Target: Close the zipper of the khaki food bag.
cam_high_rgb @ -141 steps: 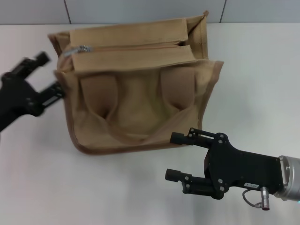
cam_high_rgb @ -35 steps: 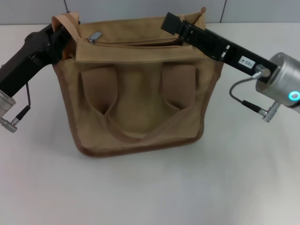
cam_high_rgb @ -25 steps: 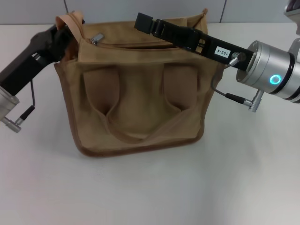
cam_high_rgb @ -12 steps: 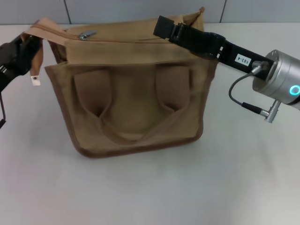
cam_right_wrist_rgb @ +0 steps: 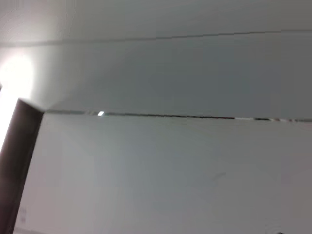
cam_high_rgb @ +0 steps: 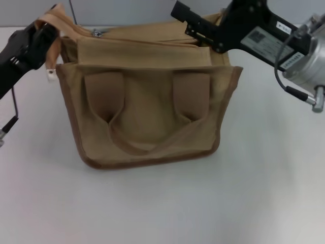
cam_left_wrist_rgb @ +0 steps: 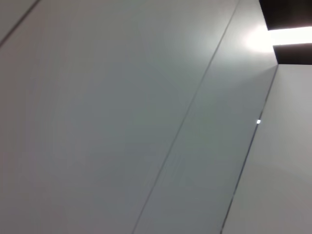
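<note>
The khaki food bag [cam_high_rgb: 147, 101] stands upright in the middle of the white table, front pocket and two handle straps toward me. The tan zipper [cam_high_rgb: 147, 36] runs along its top, and its silver pull tab [cam_high_rgb: 95, 32] sits at the left end. My left gripper [cam_high_rgb: 41, 31] is at the bag's upper left corner, shut on the tan end tab [cam_high_rgb: 55, 18] there and pulling it outward. My right gripper [cam_high_rgb: 184, 19] hovers over the bag's top right end with its fingers apart, away from the pull tab. Both wrist views show only grey wall panels.
A small white label [cam_high_rgb: 51, 76] hangs off the bag's left corner. The white table [cam_high_rgb: 162, 203] spreads out in front of and to the right of the bag. A grey panelled wall [cam_high_rgb: 127, 10] stands close behind the bag.
The left gripper took hold of the bag's left end tab and pulled it upward. The right gripper rose, turned and now stands higher over the bag's right end.
</note>
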`<act>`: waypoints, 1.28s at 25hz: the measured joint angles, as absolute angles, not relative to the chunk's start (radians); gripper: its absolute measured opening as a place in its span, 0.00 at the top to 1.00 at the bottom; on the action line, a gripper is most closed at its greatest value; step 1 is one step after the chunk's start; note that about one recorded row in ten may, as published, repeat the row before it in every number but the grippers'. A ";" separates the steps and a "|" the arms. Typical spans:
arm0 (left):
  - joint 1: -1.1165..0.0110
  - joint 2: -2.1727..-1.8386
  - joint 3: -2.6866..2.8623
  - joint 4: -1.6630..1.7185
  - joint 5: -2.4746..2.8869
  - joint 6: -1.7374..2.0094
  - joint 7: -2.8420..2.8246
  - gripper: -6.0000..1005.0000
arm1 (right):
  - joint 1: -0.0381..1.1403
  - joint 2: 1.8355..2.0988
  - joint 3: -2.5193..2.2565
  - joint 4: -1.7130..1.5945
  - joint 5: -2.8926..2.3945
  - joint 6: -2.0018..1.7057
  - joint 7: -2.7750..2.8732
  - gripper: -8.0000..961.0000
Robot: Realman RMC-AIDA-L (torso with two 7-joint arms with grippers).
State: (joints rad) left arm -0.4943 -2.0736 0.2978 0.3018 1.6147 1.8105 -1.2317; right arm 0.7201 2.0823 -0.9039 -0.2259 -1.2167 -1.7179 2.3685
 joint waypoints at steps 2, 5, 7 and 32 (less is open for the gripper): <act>-0.513 -2.075 0.304 0.301 1.619 1.803 -1.231 0.96 | 0.733 2.085 -0.912 -0.210 -1.217 -1.681 2.437 0.28; -0.539 -2.079 0.320 0.298 1.620 1.787 -1.223 0.96 | 0.752 2.089 -0.931 -0.170 -1.220 -1.615 2.480 0.32; -0.550 -2.080 0.325 0.293 1.619 1.784 -1.221 0.96 | 0.759 2.090 -0.942 -0.155 -1.220 -1.592 2.484 0.36; -0.644 -2.080 0.324 0.284 1.608 1.805 -1.224 0.96 | 0.888 2.092 -1.031 -0.160 -1.207 -1.435 2.393 0.61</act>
